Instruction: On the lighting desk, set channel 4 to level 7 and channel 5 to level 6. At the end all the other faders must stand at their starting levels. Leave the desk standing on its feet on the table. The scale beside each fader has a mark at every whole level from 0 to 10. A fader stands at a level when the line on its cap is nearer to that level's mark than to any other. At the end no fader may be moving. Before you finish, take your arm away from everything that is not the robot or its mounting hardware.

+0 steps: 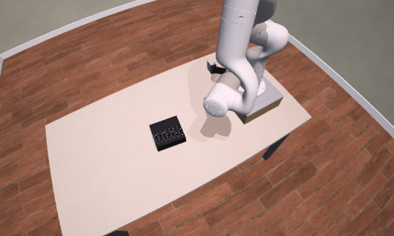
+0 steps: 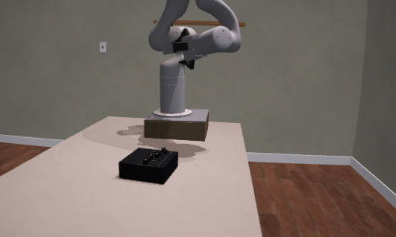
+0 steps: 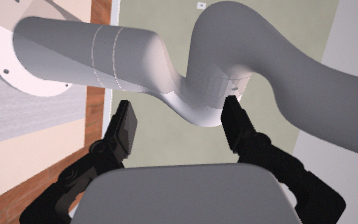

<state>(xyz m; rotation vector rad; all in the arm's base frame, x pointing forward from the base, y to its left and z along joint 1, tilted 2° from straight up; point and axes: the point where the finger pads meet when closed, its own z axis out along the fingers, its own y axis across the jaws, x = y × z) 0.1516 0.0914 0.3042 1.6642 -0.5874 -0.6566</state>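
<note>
The lighting desk (image 1: 167, 131) is a small black box standing on the beige table, near its middle; it also shows in the exterior view (image 2: 148, 165). Its several faders (image 1: 168, 132) run in a row across its top (image 2: 156, 156); their levels are too small to read. My gripper (image 3: 178, 108) is open and empty, fingers spread wide. It is folded back high against the arm, pointing at the arm's own links and the wall. In the exterior view it (image 2: 186, 63) hangs far above the desk, close to the arm's column.
The arm stands on a grey-topped wooden block (image 2: 177, 124) (image 1: 260, 102) at the far end of the table. The dark shape beside the arm in the top view is my own gripper. The table edges drop to wooden floor.
</note>
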